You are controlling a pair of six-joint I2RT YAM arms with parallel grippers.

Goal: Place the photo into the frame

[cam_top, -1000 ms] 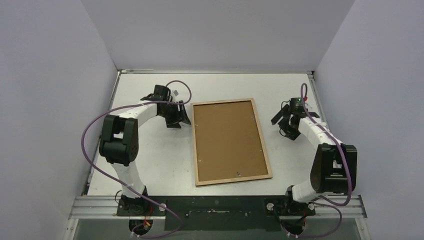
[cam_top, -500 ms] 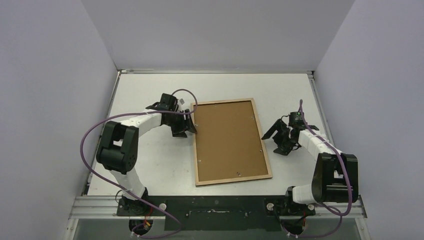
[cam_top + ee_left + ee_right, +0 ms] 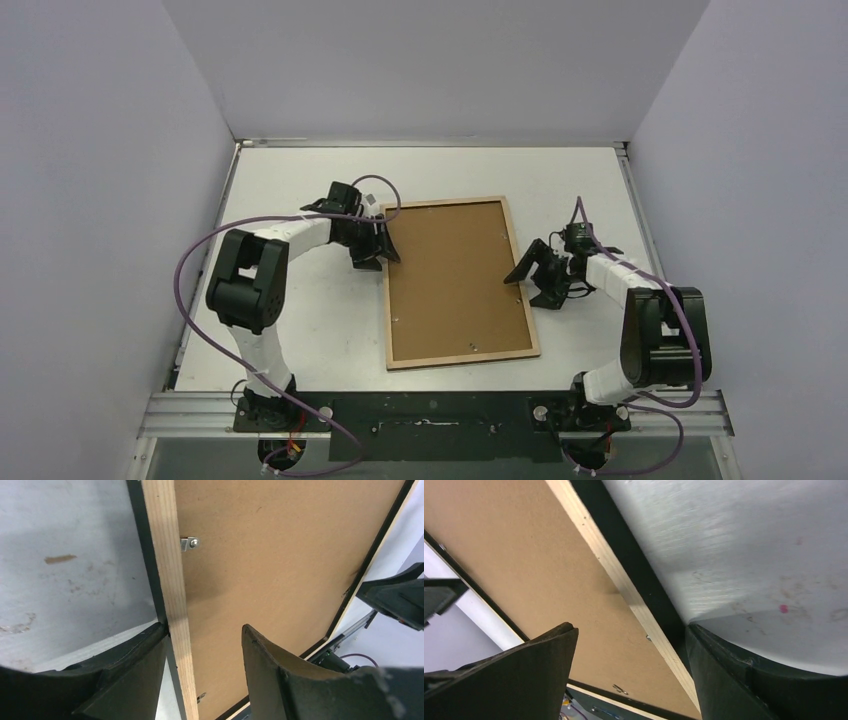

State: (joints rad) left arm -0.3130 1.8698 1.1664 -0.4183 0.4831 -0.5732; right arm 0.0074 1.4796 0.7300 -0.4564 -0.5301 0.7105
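Top external view: frame [image 3: 386, 310] lies back-up on table [image 3: 300, 310], between both claws, brown backing board [image 3: 455, 280] inside it. Left claw [image 3: 380, 256] released, fingers astride frame's left rim, outer finger touching black edge. Right claw [image 3: 530, 287] released, astride right rim, outer finger against edge.

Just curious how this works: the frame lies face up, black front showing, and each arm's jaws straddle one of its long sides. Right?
Not quite. The frame lies back up: the top view shows its light wood back and the brown backing board. The rest holds: the left arm's jaws straddle one long side, the right arm's jaws the other.
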